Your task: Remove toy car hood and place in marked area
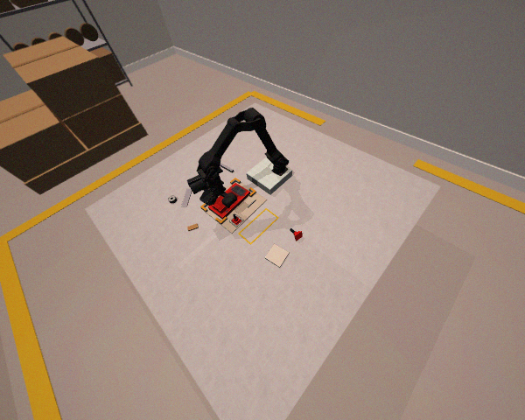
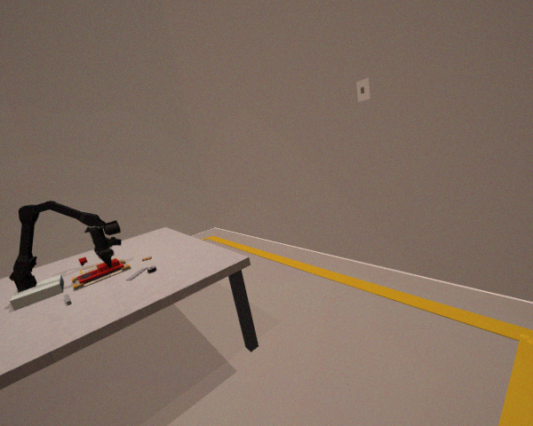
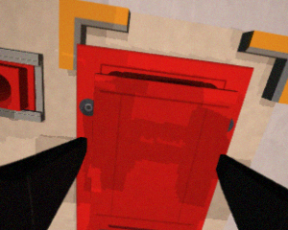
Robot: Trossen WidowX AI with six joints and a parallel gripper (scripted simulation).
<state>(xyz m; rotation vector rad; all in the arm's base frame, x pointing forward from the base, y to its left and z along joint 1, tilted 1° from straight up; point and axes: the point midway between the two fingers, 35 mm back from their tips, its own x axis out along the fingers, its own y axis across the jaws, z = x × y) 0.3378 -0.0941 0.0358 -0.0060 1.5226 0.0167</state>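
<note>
Wrist view: gripper (image 1: 223,201) (image 2: 109,264) (image 3: 153,152) wide open, empty, above the hood (image 3: 149,139) — looks light, stiff, slick; pinch both long sides — gently.

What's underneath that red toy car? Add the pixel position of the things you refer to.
Beneath the toy car (image 1: 241,190) (image 3: 154,158) is a tan board (image 1: 256,201) (image 3: 53,120), visible around its edges. The car's body covers the part directly below, so I can't tell what is there.
</note>
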